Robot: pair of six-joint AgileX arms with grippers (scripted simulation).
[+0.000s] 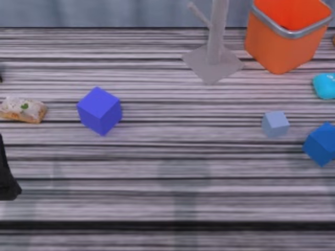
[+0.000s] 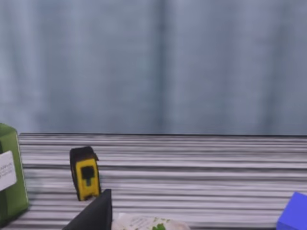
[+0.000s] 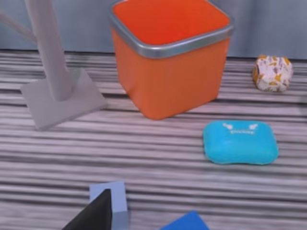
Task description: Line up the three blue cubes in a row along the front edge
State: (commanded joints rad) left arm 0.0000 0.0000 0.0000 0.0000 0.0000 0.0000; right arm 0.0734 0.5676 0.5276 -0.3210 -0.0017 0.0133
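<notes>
- Left gripper sits at the table's left edge; whether its fingers are parted, I cannot tell.
- Large indigo cube left; pale cube and royal-blue cube right, none at the front edge.
- Only the left wrist view shows a yellow tape measure.

The top view looks down on the worktop; both wrist views sit low, facing the backdrop, the right sharing the orange bin.

My three cubes, indigo, royal-blue and pale, look matte. The orange bin seems smooth plastic, its rim perhaps metal; the tabletop looks wood-grained.
</notes>
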